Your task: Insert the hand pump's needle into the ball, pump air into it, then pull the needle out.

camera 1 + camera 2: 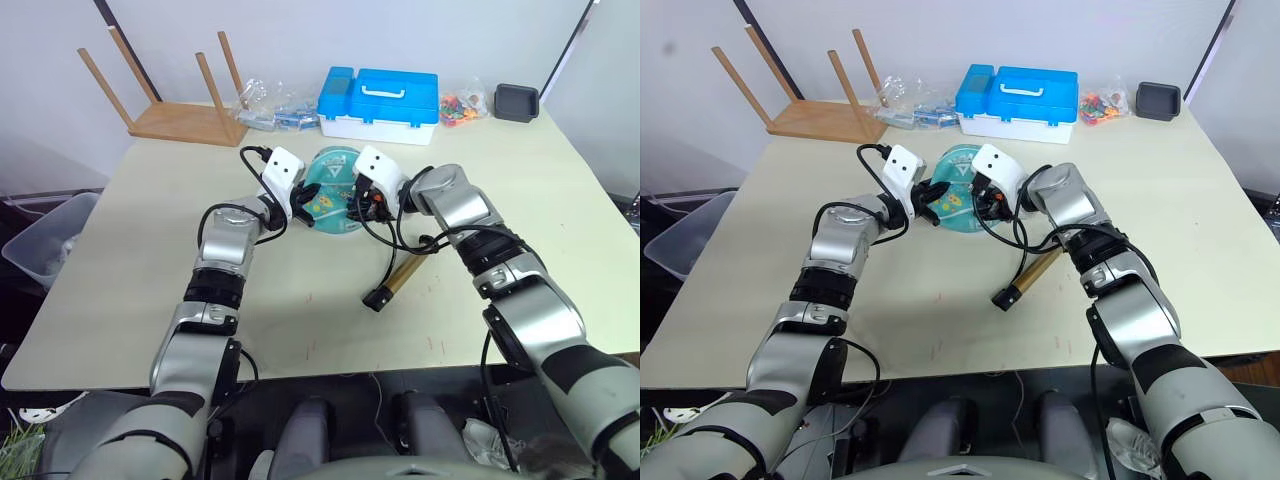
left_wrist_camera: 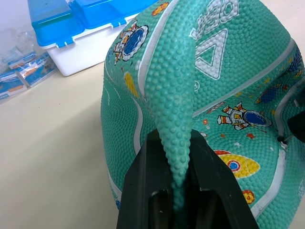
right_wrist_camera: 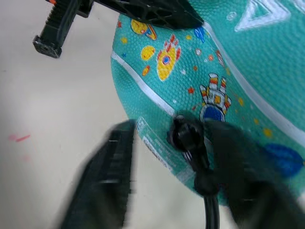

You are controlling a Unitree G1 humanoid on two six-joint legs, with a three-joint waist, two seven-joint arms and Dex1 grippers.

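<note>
A soft fold of the ball [image 2: 171,119] is pinched tight by the left hand [image 1: 297,205]. The ball is held up off the counter [image 1: 120,270] between both hands. The hose end is at the ball between the right hand's open fingers. The hand pump [image 1: 392,285] is laid just beside it.

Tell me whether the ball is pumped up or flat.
Flat. The ball is slack, and the left end effector is pinching a raised fold of its skin between its fingers.
</note>
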